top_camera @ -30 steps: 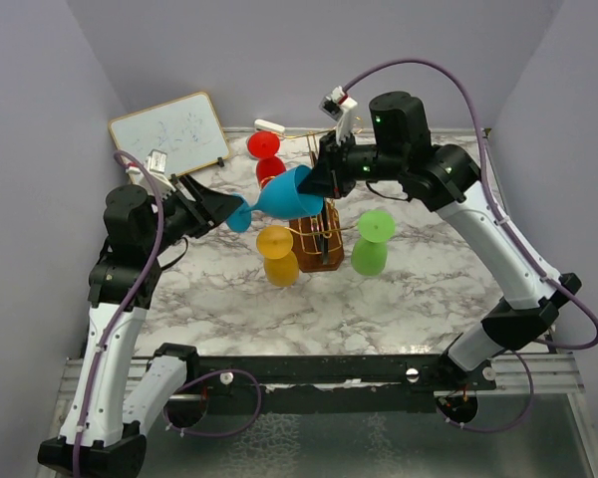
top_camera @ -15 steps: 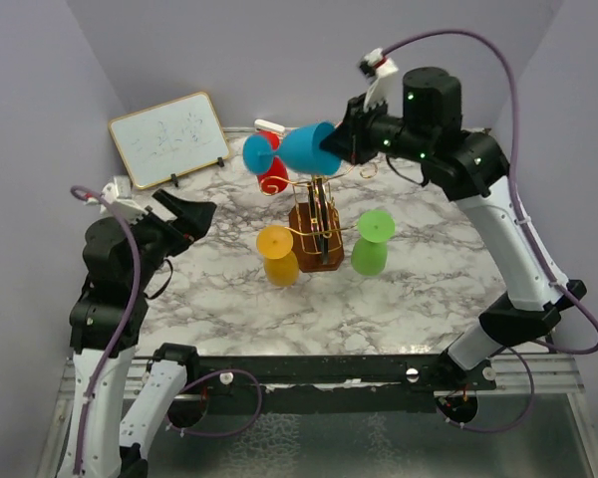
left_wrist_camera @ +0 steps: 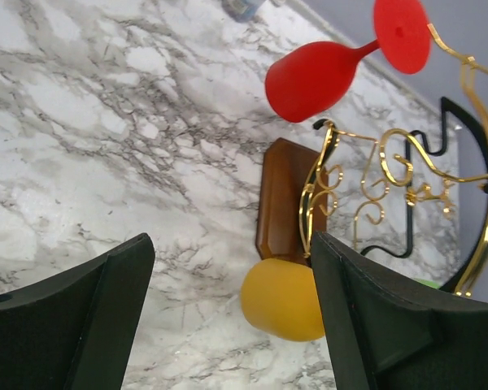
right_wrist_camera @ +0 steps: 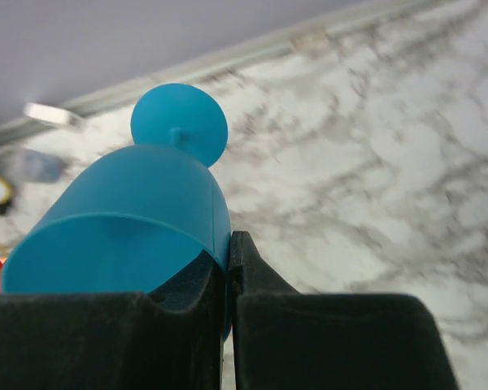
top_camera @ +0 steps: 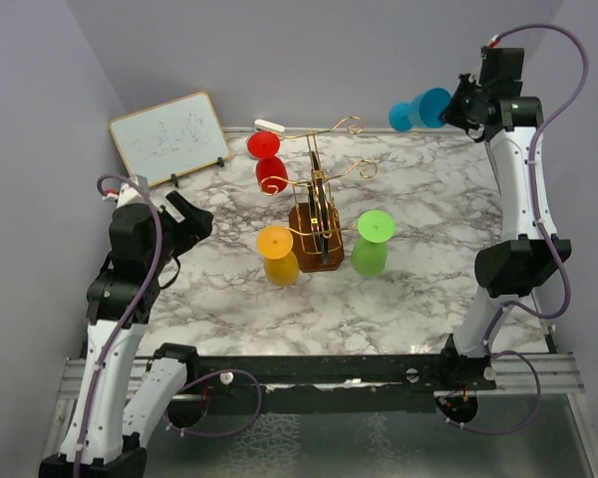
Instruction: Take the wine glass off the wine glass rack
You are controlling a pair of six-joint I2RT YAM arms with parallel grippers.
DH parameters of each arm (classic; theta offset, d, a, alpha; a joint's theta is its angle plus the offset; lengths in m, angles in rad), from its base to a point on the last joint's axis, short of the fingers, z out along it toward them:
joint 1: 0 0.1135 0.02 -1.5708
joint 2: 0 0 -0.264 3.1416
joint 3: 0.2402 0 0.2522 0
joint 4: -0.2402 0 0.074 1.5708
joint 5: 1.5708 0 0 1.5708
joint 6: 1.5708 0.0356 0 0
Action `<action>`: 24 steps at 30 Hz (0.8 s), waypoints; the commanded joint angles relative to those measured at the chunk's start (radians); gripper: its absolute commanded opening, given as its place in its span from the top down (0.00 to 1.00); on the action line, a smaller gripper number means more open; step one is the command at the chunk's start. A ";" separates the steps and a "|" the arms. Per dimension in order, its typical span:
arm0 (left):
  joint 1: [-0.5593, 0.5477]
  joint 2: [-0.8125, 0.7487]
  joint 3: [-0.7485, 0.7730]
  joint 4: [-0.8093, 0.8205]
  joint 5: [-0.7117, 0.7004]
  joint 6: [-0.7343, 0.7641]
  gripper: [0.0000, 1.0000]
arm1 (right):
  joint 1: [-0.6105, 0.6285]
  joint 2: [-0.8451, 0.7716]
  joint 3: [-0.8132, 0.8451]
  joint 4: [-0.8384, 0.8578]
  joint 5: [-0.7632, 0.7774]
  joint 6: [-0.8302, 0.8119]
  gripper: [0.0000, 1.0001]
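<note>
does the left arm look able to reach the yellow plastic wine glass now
Probably yes: the open, empty left gripper faces the yellow plastic wine glass by the gold wire rack, nothing between them.

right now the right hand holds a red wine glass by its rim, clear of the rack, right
Not quite: the glass is blue, not red. The right wrist view shows the right hand pinching the blue wine glass by its rim, well clear of the rack. The red wine glass is at the rack.

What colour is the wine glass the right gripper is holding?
The wine glass is blue, seen clearest in the right wrist view.
</note>
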 commanded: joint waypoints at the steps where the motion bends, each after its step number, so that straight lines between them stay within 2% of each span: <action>1: 0.000 0.103 0.032 -0.038 -0.043 0.108 0.21 | 0.001 -0.047 -0.184 -0.166 0.177 0.029 0.99; 5: 0.001 0.174 0.010 -0.025 -0.040 0.154 0.21 | 0.001 -0.195 -0.457 -0.135 0.236 0.092 0.99; 9: 0.001 0.193 -0.039 0.004 -0.052 0.180 0.22 | 0.001 -0.343 -0.622 -0.083 0.288 0.112 0.99; 17: 0.001 0.187 -0.144 0.057 -0.075 0.212 0.23 | 0.001 -0.318 -0.725 -0.137 0.319 0.049 0.99; 24: 0.001 0.148 -0.227 0.103 -0.080 0.230 0.23 | 0.001 -0.312 -0.823 -0.076 0.274 0.031 0.96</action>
